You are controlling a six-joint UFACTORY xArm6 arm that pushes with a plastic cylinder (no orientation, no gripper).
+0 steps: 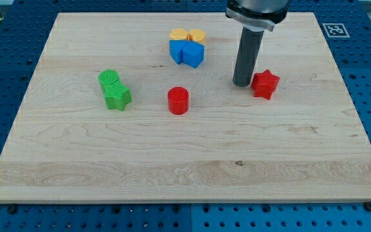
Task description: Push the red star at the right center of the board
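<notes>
Pale wooden tabletop (192, 161) is filling most of my view, lying on a blue perforated base that is showing along the edges, with a black-and-white marker tag (334, 29) sitting at the view's top right corner. I am seeing only the lower part of the rod; the arm above it is being cut off by the view's top edge, and this rig is carrying no gripper, so no jaw state is showing. My tip (241, 84) is resting on the board just to the view's left of the red star (265, 84), touching it or very nearly so; I cannot tell which. The red star is sitting right of centre, its points looking short and blunt. Toward the view's top centre, two orange blocks (187, 35) are crowding against two blue blocks (187, 53), and their exact shapes are hard to make out. A red cylinder (178, 100) is standing near the middle, and two green blocks (114, 89) are pressing together at the view's left.
</notes>
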